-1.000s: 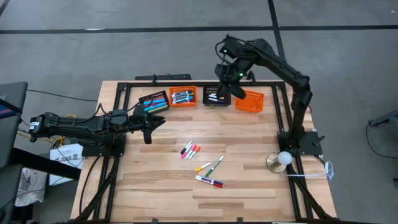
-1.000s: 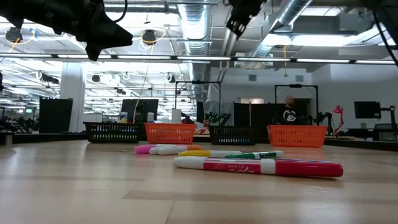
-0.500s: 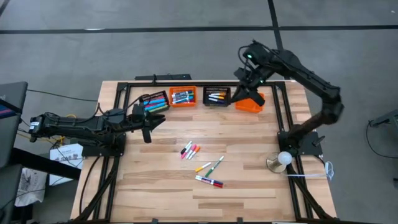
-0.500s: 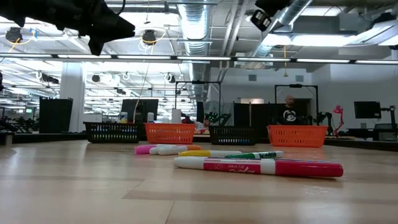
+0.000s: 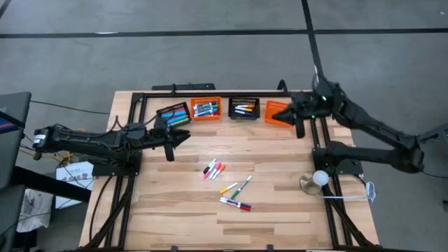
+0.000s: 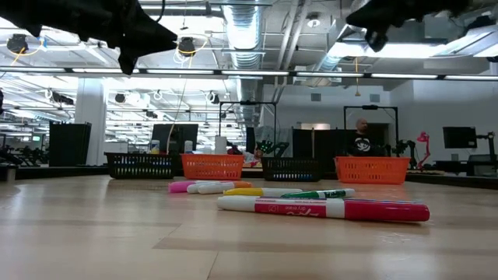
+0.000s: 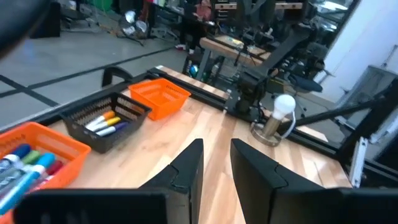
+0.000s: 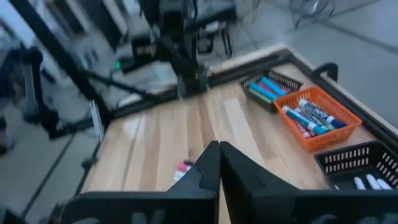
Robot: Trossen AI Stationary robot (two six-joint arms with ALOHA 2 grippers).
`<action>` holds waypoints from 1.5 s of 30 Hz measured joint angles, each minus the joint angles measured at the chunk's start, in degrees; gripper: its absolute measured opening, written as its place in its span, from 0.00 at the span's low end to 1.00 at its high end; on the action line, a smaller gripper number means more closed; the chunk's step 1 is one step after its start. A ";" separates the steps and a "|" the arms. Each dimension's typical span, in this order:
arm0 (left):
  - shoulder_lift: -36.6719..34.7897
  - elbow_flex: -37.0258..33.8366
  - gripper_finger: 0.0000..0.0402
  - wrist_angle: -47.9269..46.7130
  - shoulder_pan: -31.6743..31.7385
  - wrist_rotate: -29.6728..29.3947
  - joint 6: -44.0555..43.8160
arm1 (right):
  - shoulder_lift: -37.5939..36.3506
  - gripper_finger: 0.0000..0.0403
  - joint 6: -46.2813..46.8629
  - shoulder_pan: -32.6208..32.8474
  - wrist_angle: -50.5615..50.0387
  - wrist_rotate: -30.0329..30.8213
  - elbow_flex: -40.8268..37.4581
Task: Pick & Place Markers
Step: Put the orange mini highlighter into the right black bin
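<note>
The nearest strip of the wooden worktop [image 5: 182,210] lies bare up to its front edge. Toward the middle sit loose markers [image 5: 235,204]: a red-and-white one nearest, then green and yellow ones, then a pink and white cluster [image 5: 213,169], all capped and lying flat. Along the far edge stand four mesh baskets [image 5: 208,109], three holding more markers. The left gripper [image 5: 168,150] hovers near the left-hand baskets, fingers slightly apart, empty. The right gripper [image 5: 300,130] hangs by the far right corner, fingers pressed together, empty.
</note>
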 joint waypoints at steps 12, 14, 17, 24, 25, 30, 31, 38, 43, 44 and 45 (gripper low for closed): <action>6.18 0.00 0.20 2.75 0.01 4.84 -2.79 | -12.42 0.00 10.73 12.37 16.01 16.94 -14.93; 6.19 0.00 0.20 2.79 0.01 4.87 -2.87 | -12.24 0.00 10.77 14.41 18.13 19.03 -16.34; 6.17 0.00 0.20 2.80 -0.01 4.88 -2.95 | -10.67 0.00 10.83 17.11 19.23 20.56 -16.66; 6.15 0.02 0.20 2.74 -0.01 4.88 -2.82 | -6.29 0.00 10.81 20.27 22.83 20.55 -16.66; 6.15 0.02 0.20 2.72 -0.01 4.88 -2.81 | -5.70 0.00 10.81 20.39 22.99 20.55 -16.66; 6.17 0.02 0.20 2.53 -0.01 6.01 -2.80 | -3.11 0.00 10.81 20.35 22.80 20.42 -16.66; 6.31 0.04 0.20 2.55 -0.01 6.41 -2.80 | -2.74 0.00 10.81 20.35 22.82 20.42 -16.66; 11.37 2.56 0.20 2.23 -0.01 8.07 -4.90 | -1.85 0.00 10.79 20.28 22.91 20.49 -16.66; 19.61 8.32 0.20 0.55 -0.03 12.39 -5.66 | -1.92 0.00 10.77 20.28 22.87 20.43 -16.66; 21.19 9.35 0.20 -0.19 -0.01 13.27 -6.61 | -1.91 0.00 10.77 20.28 22.80 20.38 -16.66; 22.60 10.27 0.20 -0.78 -0.01 14.36 -7.77 | -1.91 0.00 10.77 20.28 22.79 20.36 -16.66</action>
